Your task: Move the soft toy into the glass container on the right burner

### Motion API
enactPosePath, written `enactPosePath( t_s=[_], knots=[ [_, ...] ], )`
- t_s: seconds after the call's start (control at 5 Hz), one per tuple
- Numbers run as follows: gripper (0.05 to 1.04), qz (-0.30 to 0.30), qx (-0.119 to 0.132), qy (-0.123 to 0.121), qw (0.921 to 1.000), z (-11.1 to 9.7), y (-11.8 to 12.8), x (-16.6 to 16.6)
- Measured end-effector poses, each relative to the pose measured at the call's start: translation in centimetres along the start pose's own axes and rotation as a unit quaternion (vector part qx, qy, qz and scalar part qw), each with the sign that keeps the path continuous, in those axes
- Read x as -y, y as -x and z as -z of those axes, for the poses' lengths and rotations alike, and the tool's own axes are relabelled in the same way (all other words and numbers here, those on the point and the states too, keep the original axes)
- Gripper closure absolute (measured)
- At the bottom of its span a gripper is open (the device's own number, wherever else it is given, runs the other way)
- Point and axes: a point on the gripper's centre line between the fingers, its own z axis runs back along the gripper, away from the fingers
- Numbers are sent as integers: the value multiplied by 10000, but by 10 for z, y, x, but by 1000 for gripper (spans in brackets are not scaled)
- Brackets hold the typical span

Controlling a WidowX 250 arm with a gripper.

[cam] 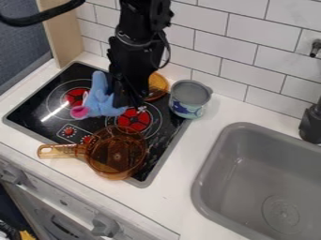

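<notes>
Jutting toward the near left, the handle (pixel 57 150) of the amber glass pan (pixel 115 172) is the first worry: a knock from the toy or the arm could swing the pan round and shift the target. The pan overlaps only the near part of the right burner (pixel 133 120), so aiming at the burner's middle could leave the toy draped over the rim or on the cooktop (pixel 31 112). Farther back, the blue soft toy (pixel 99 97) is over the left part of the cooktop, its pink end (pixel 80 111) pointing near left, with the gripper (pixel 134 104) just to its right. Whether the jaws are wide, narrow or holding the toy, I cannot tell. A pinch on a mere fold of plush could let it slip, and a low carry could catch its floppy parts on the pan's wall. At the far side, an amber dish (pixel 158 86) behind the gripper and a patterned pot (pixel 187 108) off to the right are near enough that a wide swing could bump either.
</notes>
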Motion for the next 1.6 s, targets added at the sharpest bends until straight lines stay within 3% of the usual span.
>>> enactPosePath(
  t_s=[0.4,0.6,1.0,1.2,1.6],
  knots=[
    [955,442,-129,85,9989,9,12,36],
    [955,599,-182,233,9978,23,13,45],
    [921,955,-94,472,9943,45,-2,57],
    [688,900,-196,511,9944,48,-6,55],
    [110,783,-304,510,9952,45,-2,54]
  ],
)
